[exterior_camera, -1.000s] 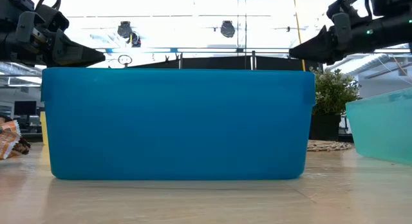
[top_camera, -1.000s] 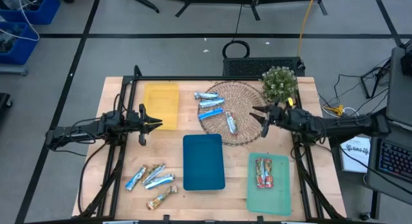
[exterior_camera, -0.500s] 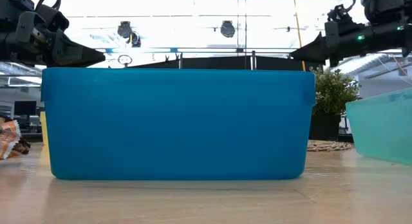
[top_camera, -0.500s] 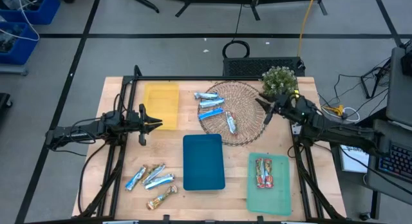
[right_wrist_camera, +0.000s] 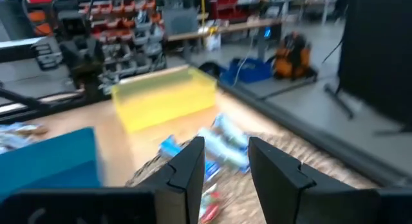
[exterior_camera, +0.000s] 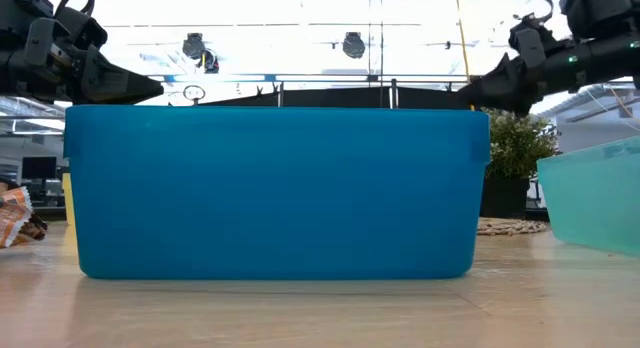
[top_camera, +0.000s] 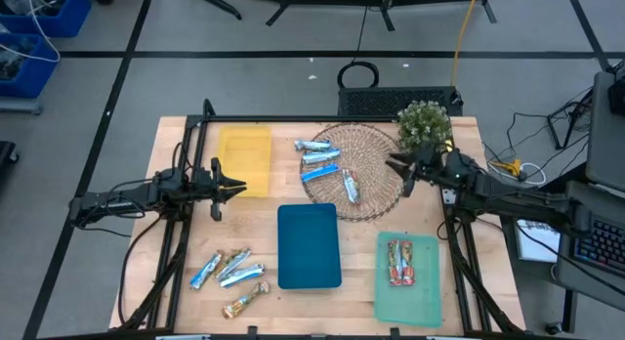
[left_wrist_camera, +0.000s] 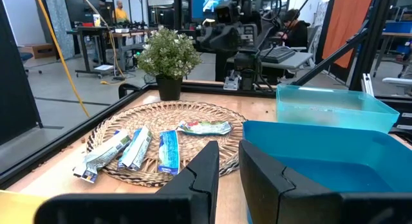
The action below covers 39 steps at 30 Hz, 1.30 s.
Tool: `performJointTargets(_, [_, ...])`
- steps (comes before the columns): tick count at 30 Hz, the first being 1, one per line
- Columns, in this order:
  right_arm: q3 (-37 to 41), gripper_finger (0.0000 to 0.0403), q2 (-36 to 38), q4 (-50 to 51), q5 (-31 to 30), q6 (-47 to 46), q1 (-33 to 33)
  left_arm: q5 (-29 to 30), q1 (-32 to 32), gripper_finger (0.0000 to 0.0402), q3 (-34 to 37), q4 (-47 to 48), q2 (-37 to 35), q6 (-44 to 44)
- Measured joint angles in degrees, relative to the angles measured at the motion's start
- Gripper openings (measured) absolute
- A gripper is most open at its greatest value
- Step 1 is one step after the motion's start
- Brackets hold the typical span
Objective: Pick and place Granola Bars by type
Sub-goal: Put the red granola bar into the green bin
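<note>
**Right gripper hangs over the basket**

The right gripper [top_camera: 401, 174] hovers empty at the wicker basket [top_camera: 376, 145] edge, fingers parted. The left gripper [top_camera: 227, 189] waits beside the yellow tray [top_camera: 244, 145], fingers slightly apart, empty. Granola Bars [top_camera: 320, 159] lie in the basket, others on the table [top_camera: 229, 272] and in the green tray [top_camera: 430, 301]

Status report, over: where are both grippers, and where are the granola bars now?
Right gripper open, empty, at wicker mat edge. Left gripper waiting by yellow tray, empty. Granola bars on mat; two in green tray. Nothing in the way.
</note>
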State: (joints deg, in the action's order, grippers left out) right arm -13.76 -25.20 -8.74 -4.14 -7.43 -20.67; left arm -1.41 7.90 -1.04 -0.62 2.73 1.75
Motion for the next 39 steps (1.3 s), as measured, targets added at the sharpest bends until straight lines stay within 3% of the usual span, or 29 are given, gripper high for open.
performJointTargets(5, [-0.02, 0.0112, -6.09, -4.73, 1.24, -6.84, 4.57, 0.0, 0.0, 0.0067, 0.0, 0.0, 0.01, -0.01])
performJointTargets(15, [-8.85, 0.011, -20.28, -6.89, 1.14, -6.01, 12.32, 0.0, 0.0, 0.0067, 0.0, 0.0, 0.01, 0.01])
performJointTargets(30, [-37.91, 0.0035, -42.8, 25.87, 1.03, -0.8, 11.97, 0.0, -0.01, 0.0067, 0.0, 0.0, 0.0, -0.01])
performJointTargets(34, [-42.65, 0.0007, -46.61, 32.25, 1.01, 0.49, 10.52, 0.0, -0.01, 0.0067, 0.0, 0.0, 0.01, -0.01])
performJointTargets(39, [-45.33, 0.0001, -50.03, 34.71, 1.16, 0.58, 9.12, 0.0, -0.01, 0.0067, 0.0, 0.0, 0.01, 0.01])
